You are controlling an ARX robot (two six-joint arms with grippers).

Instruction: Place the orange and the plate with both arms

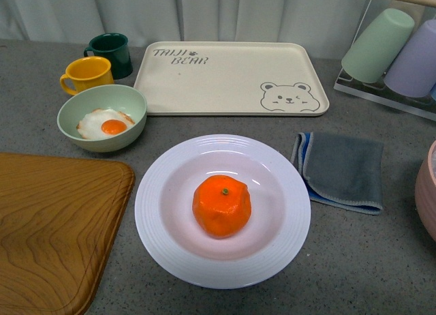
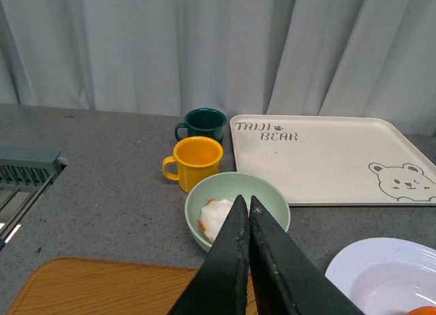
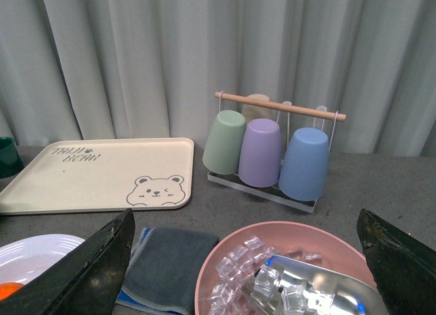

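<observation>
Orange (image 1: 221, 206): sits in the well of the plate (image 1: 151, 213), stem dot up, touching nothing else
Plate: flat on the grey table (image 1: 354, 260), near the front edge, in the middle between the two arms' sides
Left gripper (image 2: 245, 202): jaws pressed together, tip to tip, with nothing pinched; it hangs above the table
Orange and left jaws: well apart; in the left wrist view only a sliver of the fruit shows at the frame edge, off to the side of the shut tips, and part of the plate rim lies beside them
Right gripper (image 3: 245, 213): jaws spread wide, holding nothing
Orange and right jaws: not between them; in the right wrist view a sliver of fruit and a piece of plate rim show past the outer side of one finger (image 3: 88, 271)
Under the right jaws: a pink bowl (image 3: 225, 257) with ice cubes (image 3: 235, 267) and a metal scoop (image 3: 313, 291)
Ahead of the left jaws: a green bowl (image 1: 102, 117) holding a fried egg (image 1: 105, 125)
Front view: neither arm shows
Behind the plate: a bear tray (image 1: 225, 76), bare
Left of the plate: a wooden board (image 1: 54, 226); beyond the green bowl, a yellow mug (image 1: 87, 74) and a dark green mug (image 1: 111, 54)
Right of the plate: a folded grey cloth (image 1: 340, 170), just beside the rim; further back, a rack (image 3: 272, 107) of upturned cups
</observation>
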